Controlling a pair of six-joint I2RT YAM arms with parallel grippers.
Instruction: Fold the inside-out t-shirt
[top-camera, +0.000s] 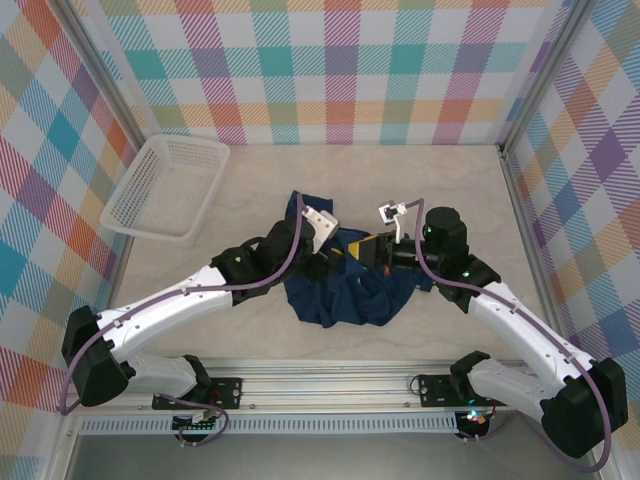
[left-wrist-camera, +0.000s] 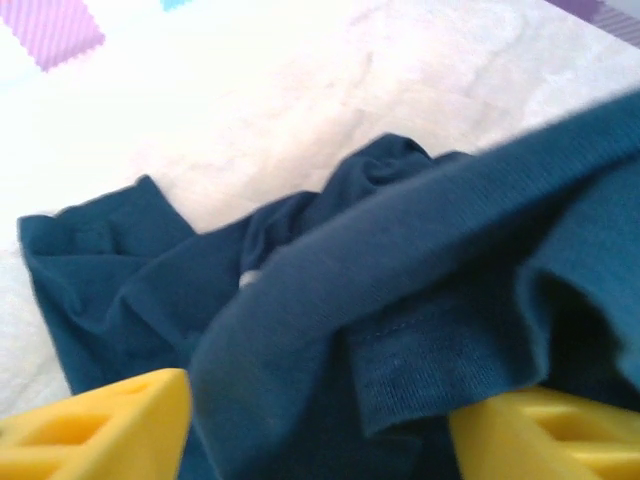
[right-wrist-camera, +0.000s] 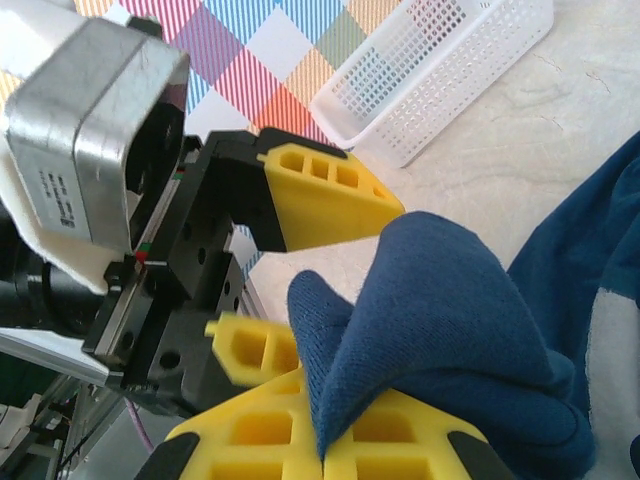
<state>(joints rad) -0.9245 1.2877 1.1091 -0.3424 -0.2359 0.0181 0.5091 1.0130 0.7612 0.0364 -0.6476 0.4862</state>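
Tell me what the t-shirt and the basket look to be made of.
The t-shirt: soft matte navy knit, probably cotton; fine knit texture, stitched hem, limp folds. The basket: white plastic, likely rigid and slightly glossy; moulded slotted walls.

the left gripper (left-wrist-camera: 320, 430) and right gripper (right-wrist-camera: 325, 450) are crowding tip to tip over the bunched t-shirt (top-camera: 340, 295) at mid-table, closing off the gap between them, while the white basket (top-camera: 170, 185) is occupying the far left corner and bare tabletop (top-camera: 460, 180) is lying open along the back and far right.
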